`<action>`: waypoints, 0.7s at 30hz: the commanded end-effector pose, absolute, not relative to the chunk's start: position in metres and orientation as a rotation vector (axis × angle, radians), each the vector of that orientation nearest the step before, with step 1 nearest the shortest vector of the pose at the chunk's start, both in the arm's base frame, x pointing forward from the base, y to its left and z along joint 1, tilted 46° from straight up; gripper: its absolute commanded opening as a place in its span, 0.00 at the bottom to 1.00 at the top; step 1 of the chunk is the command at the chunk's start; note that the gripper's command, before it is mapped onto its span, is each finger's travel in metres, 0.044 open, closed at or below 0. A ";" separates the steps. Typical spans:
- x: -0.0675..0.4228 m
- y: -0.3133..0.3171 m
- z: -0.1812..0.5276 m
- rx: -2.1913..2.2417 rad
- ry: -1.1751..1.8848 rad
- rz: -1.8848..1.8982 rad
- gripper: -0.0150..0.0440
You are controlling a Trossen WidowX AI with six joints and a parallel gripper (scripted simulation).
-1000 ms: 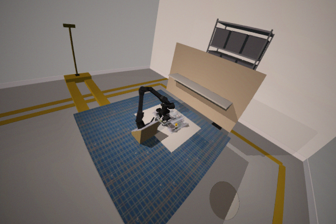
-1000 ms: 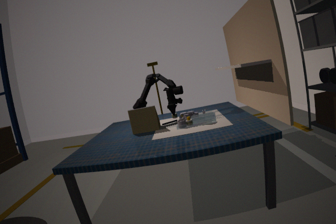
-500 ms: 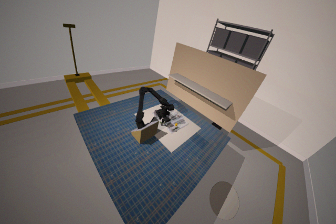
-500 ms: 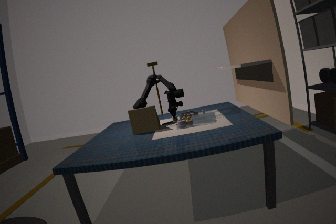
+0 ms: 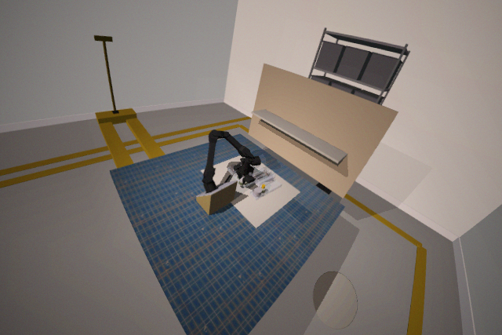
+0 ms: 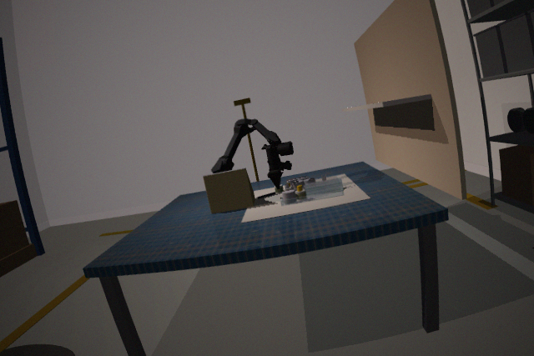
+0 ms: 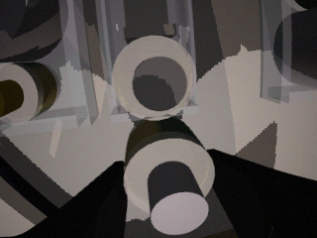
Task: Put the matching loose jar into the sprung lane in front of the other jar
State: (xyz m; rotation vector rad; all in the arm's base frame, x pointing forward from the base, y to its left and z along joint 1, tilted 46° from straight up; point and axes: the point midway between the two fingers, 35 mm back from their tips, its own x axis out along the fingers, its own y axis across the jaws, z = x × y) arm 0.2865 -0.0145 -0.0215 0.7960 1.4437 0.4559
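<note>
Wrist view shows you the fingers pinching the grey-lidded jar [image 7: 170, 188] from both sides, held just in front of the clear lane [image 7: 149, 34]. A matching jar [image 7: 155, 77] stands inside that lane, directly beyond the held one, close but seemingly not touching. On the surface [image 6: 207, 231], the arm [image 6: 241, 137] reaches down beside a brown box [image 6: 228, 190].

The top view hangs high and far off, looking down obliquely over a long edge of the counter [image 5: 210, 266] toward the room's corner. The exterior view stands low beyond another edge, nearly level with the counter [image 6: 241, 235], facing across it to a wall. Both share the arm [image 5: 214, 153] and white mat [image 6: 301, 209]. The wrist view sits close, looking down between the gripper [image 7: 173, 208] onto clear lanes [image 7: 153, 34].
</note>
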 end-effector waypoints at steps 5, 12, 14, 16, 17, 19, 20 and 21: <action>0.293 -0.016 -0.020 0.799 1.437 0.457 0.25; 0.296 -0.016 -0.021 0.799 1.436 0.457 0.25; 0.297 -0.017 -0.021 0.799 1.436 0.457 0.25; 0.298 -0.017 -0.021 0.799 1.436 0.457 0.25; 0.299 -0.017 -0.021 0.799 1.436 0.457 0.25; 0.300 -0.017 -0.021 0.799 1.436 0.457 0.25; 0.300 -0.017 -0.021 0.799 1.436 0.457 0.25; 0.301 -0.017 -0.021 0.799 1.436 0.457 0.25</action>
